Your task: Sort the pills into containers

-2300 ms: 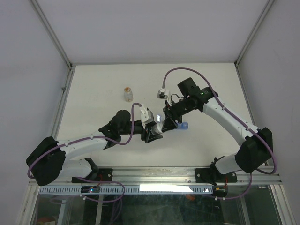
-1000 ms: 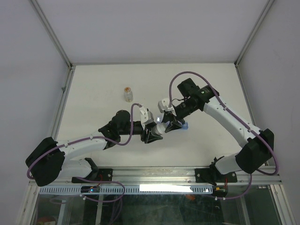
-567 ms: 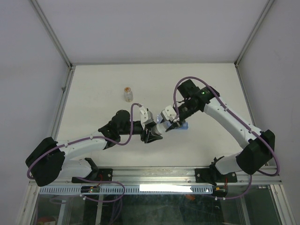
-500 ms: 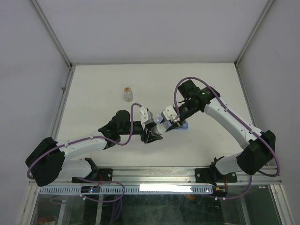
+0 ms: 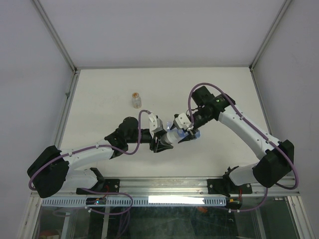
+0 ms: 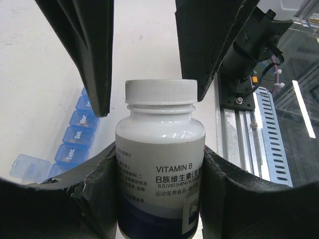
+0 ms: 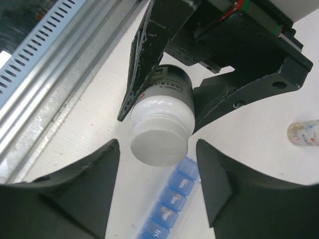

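In my left wrist view the white bottle (image 6: 159,164) runs off the bottom edge, and its small label print is too fine for me to read. The containers (image 6: 75,134) lie partly behind fingers of the right gripper (image 6: 153,105) and the left gripper (image 6: 159,152), so I can't count compartments. In the right wrist view the strip leaves the bottom edge, and the vial (image 7: 304,132) is blurred and clipped at the right. From above, both grippers cover most of the strip.
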Controlling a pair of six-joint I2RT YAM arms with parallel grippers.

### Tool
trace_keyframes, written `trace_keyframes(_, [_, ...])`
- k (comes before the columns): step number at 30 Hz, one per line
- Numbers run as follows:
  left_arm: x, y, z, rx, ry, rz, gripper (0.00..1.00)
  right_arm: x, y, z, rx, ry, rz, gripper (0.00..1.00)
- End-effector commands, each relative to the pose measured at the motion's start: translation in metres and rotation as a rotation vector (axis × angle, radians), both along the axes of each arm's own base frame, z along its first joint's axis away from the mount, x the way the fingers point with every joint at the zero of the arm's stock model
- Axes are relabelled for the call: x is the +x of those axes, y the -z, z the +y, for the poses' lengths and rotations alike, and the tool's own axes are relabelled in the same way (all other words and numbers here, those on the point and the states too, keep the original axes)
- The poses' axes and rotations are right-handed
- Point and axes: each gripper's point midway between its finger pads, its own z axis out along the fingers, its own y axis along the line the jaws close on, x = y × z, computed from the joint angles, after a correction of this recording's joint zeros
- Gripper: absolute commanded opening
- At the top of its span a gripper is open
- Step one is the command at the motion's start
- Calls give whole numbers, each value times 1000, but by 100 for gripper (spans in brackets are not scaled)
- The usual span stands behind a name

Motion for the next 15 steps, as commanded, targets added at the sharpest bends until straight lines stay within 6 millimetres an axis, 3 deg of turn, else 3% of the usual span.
trace_keyframes(1, [-3, -18, -4, -57, 40, -57, 0, -1, -13, 0, 37, 19, -31, 78])
trace_keyframes(6, [-4, -19, -5, -58, 49, -58, 0, 1, -23, -1, 34, 73, 4, 98])
trace_keyframes(10, [-2, -18, -3, -54, 38, -54, 0, 2, -45, -4, 55, 153, 79, 99])
trace_keyframes(15, [1, -23, 0, -58, 10, -61, 0, 0, -68, -6, -2, 389, 326, 99])
